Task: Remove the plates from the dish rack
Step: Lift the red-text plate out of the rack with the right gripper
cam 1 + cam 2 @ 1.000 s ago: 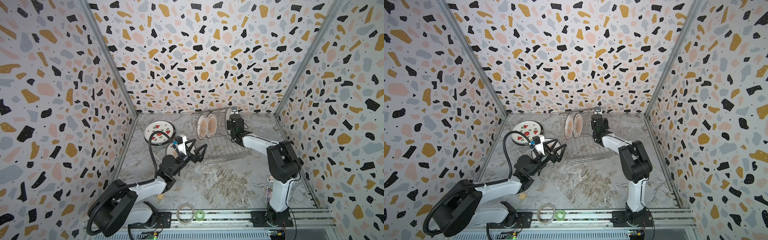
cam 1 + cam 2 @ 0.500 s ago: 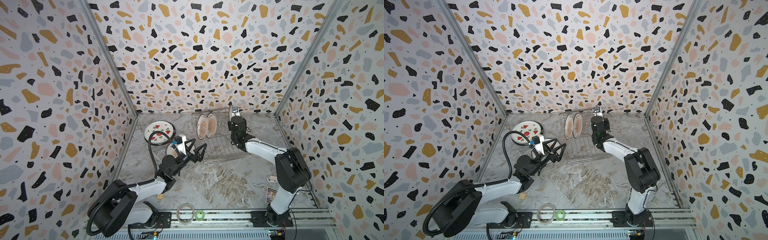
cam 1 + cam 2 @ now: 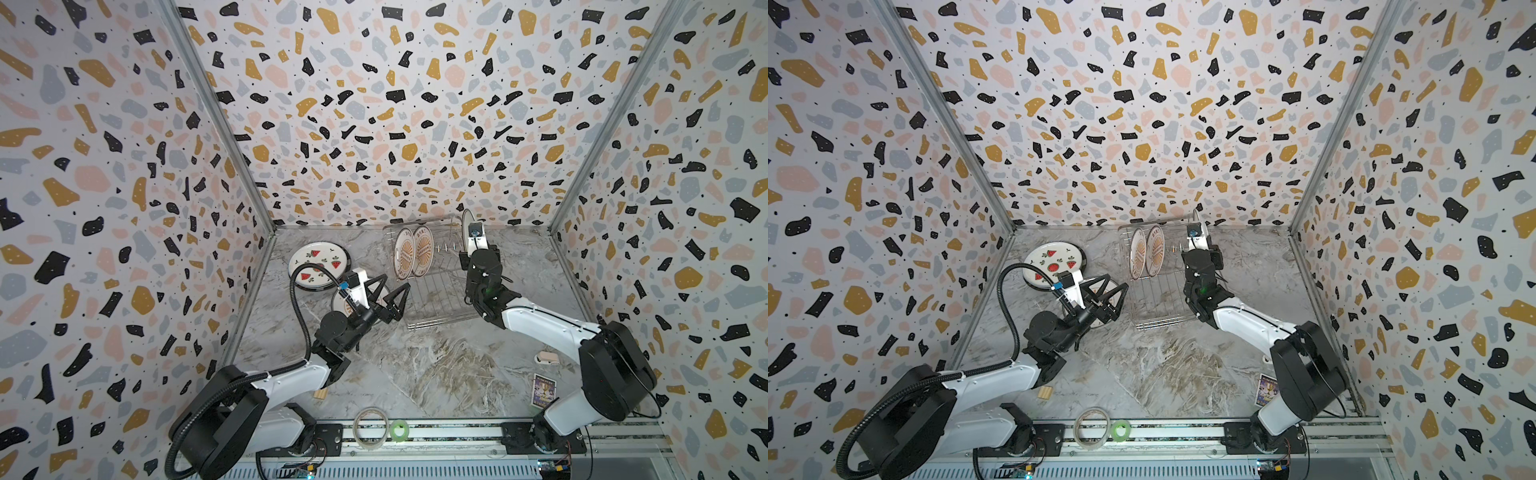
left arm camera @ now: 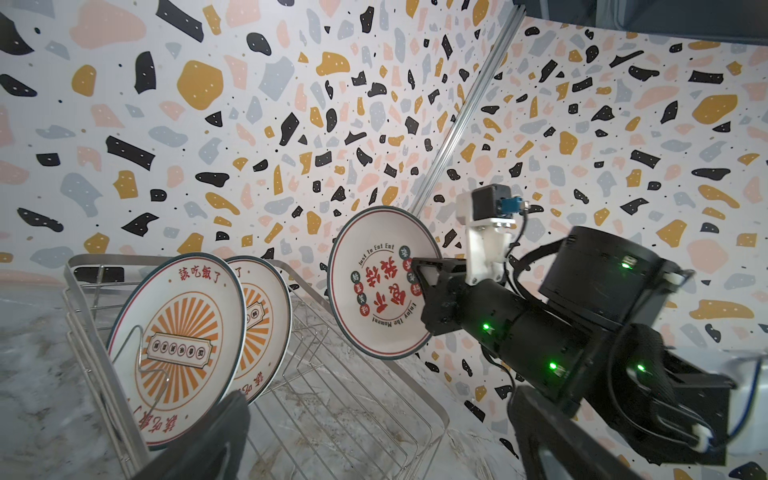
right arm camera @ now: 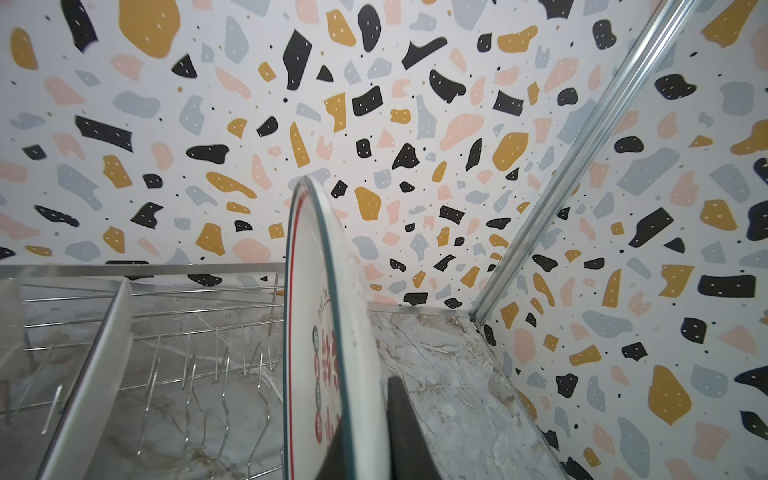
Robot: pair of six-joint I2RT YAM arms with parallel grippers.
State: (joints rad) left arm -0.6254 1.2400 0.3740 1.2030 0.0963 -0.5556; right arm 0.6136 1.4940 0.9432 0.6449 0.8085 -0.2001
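My right gripper (image 3: 471, 249) is shut on the rim of a white plate with red characters (image 3: 467, 224), held upright above the back right of the dish rack (image 3: 440, 309). The right wrist view shows this plate (image 5: 324, 311) edge-on between the fingers (image 5: 399, 432). Two orange sunburst plates (image 3: 405, 254) (image 3: 424, 249) stand in the rack's back left. My left gripper (image 3: 388, 297) hangs open beside the rack's left front. Under it lies a partly hidden plate (image 3: 337, 305). A watermelon plate (image 3: 318, 266) lies flat on the table at the back left.
Two tape rolls (image 3: 369, 423) (image 3: 399, 429) sit on the front rail. A small wooden block (image 3: 320, 394) lies near the left arm's base. A printed card (image 3: 543, 390) and a small pale object (image 3: 546, 358) lie at the front right. Patterned walls close three sides.
The right arm has swung its elbow down and to the right, carrying the red-character plate slightly right at the rack's back. The left arm has not moved.
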